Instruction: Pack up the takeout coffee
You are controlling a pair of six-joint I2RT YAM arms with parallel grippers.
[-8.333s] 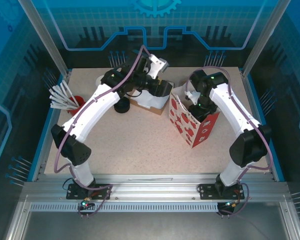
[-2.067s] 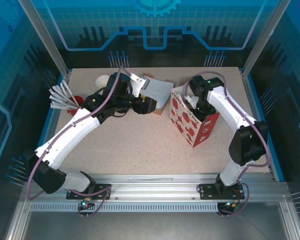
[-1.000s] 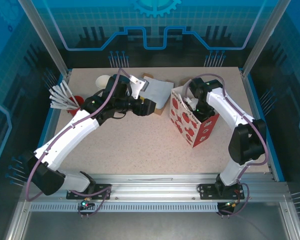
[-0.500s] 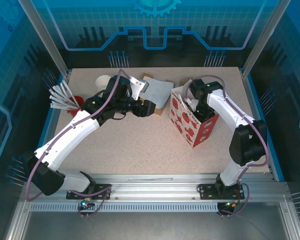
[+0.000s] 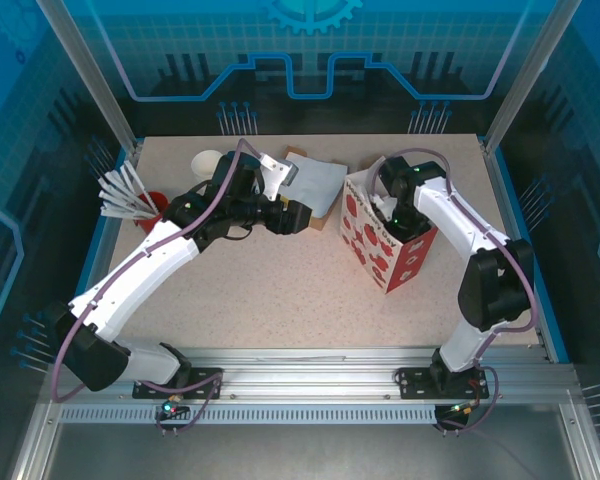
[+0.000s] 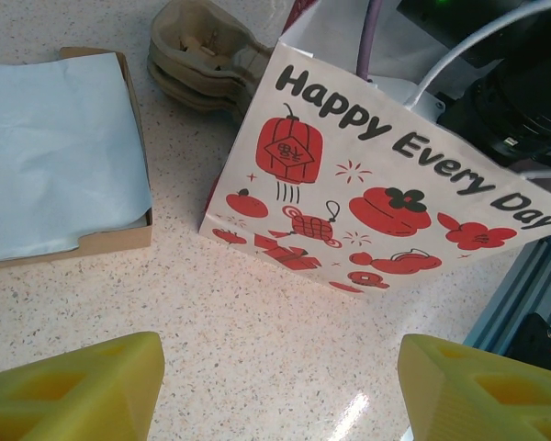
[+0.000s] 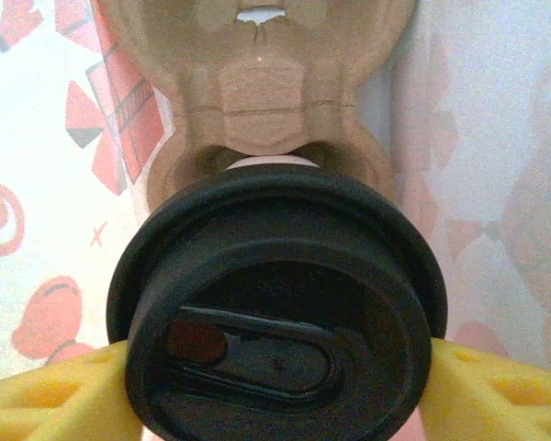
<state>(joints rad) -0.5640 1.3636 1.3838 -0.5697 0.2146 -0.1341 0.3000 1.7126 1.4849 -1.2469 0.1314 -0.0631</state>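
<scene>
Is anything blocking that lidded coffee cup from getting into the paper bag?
Nothing visible does. The takeout coffee sits between the fingers of the right gripper, already inside the paper bag, right at the cardboard cup carrier. Whether it is fully seated I cannot tell.

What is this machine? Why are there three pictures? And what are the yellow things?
It is a robot with two white arms, a left arm and a right arm, bolted to a table. One picture looks down from above. The other two come from small cameras on the wrists. The yellow fingers belong to each end effector, the robot's "hand".

The left end effector is open and empty. Its camera sees a paper bag, a box of blue paper and some cardboard trays.

The right end effector reaches into the bag. Its fingers sit on both sides of a coffee cup with a black lid. I cannot tell whether they are squeezing it.
</scene>
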